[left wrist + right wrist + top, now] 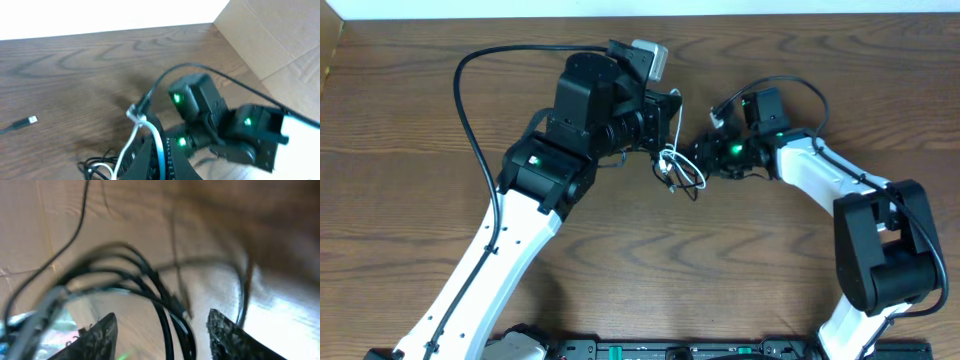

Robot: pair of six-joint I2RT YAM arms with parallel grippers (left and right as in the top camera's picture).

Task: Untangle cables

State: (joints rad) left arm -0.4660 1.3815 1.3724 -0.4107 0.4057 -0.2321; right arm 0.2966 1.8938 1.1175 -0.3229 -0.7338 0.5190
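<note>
Pinching the white cable (157, 137) with the left fingers (142, 160), pressed together around it. Straddling loops of the black cable (162, 300) with the right fingers (95, 337), spread wide, well below the left fingers. Lying on the desk (420, 120), well apart from the left fingers: a USB plug (31, 120).

Table (410, 110): was brown, dark wavy grain.
Cables: white cable (159, 142) and black cable (152, 282) were plain.
Arms (490, 260): were white with black joints.
Lights (175, 98): glowed green.
Cardboard (270, 40): was tan.

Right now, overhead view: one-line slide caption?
Left gripper and right gripper work at a tangled white cable and black cable on the wood table.
</note>
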